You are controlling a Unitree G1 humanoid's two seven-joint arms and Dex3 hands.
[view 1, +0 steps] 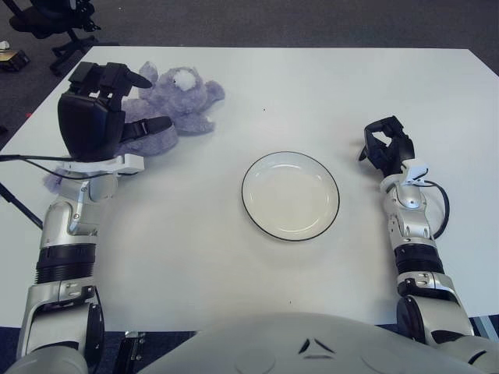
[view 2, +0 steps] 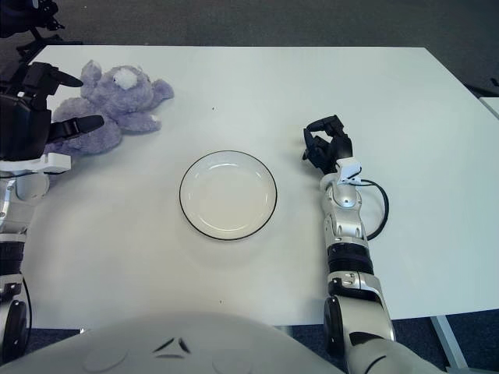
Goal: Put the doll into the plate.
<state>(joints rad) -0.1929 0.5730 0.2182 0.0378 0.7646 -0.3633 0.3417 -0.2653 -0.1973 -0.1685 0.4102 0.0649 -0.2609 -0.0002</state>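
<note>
Nearest to the robot, the white plate (view 1: 290,195) with its thin dark rim sat bare in the middle of the counter (view 1: 327,93), well apart from both hands. To its right, the right hand (view 1: 387,146) showed beside the plate with its fingers curled in on nothing, taking no part.

Farther back on the left, the left hand (view 1: 100,117) hovered over the near-left side of the doll (view 1: 173,101), fingers spread apart and gripping nothing; the thumb reached across the doll's lower flank while the upper fingers pointed toward its head. Whether any finger actually touched the fur could not be made out. The doll, a lilac plush animal with a pale patch on its head, lay slumped on its side near the far-left part of the counter, its body running from under the hand out toward the right, and a long way from the plate.

As a soft toy it looked light and squashy, likely to give under the fingers and flop when lifted rather than hold its shape. It did not seem fragile, and the fuzzy pile should have offered good friction. The plump torso, just beside the open fingers, seemed the best place to take hold; a limb or an ear would probably have let the rest dangle and swing.
</note>
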